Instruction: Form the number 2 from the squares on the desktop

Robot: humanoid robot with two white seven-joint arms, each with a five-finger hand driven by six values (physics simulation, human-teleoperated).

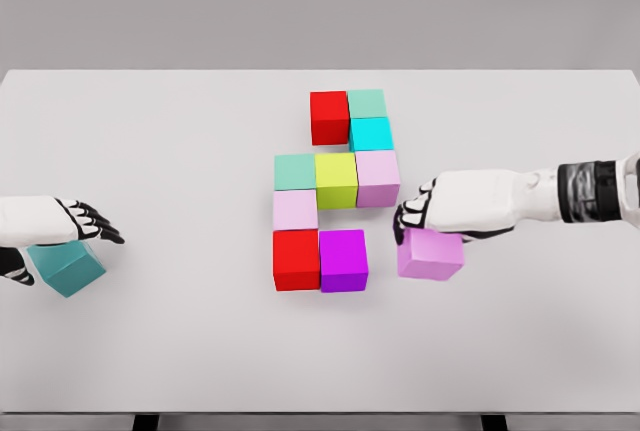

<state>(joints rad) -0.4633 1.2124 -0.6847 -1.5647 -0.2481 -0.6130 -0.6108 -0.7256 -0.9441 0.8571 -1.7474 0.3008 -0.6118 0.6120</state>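
Violet cube partly hidden under right robot hand.

Red, mint, cyan, yellow-green, pink, magenta cubes on a white table

No readable text, label, brand, number or sign appears anywhere in the head view. The coloured cubes have plain, unmarked faces, the white tabletop carries no writing, and the robot's white arms show no lettering or logo.
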